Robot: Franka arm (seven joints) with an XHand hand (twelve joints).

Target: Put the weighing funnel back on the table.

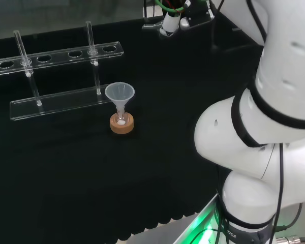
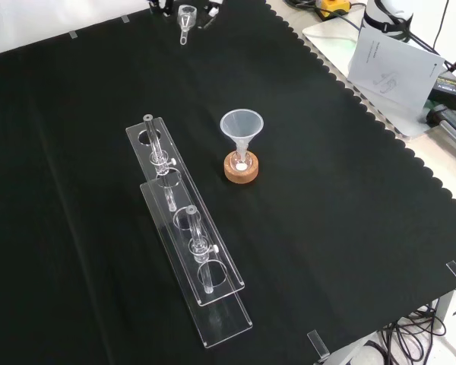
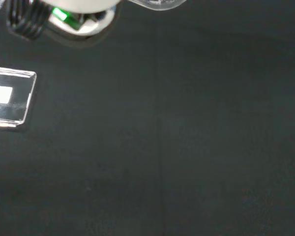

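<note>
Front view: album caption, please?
Weighing funnel at the top edge; funnel in its flask on a cork ring beside a test-tube rack.

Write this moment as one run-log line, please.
hand: holds weighing funnel above cloth | set down: not yet | funnel: in flask on cork ring

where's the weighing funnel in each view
head view: top edge, right of centre, at the hand; the clear piece itself is hard to make out there.
front view: the weighing funnel is at the top edge, left of centre, stem down, held by the hand.
wrist view: a clear curved rim close to the camera, likely it.
shared landmark: the funnel on its cork ring, near the middle of the head and front views.
</note>
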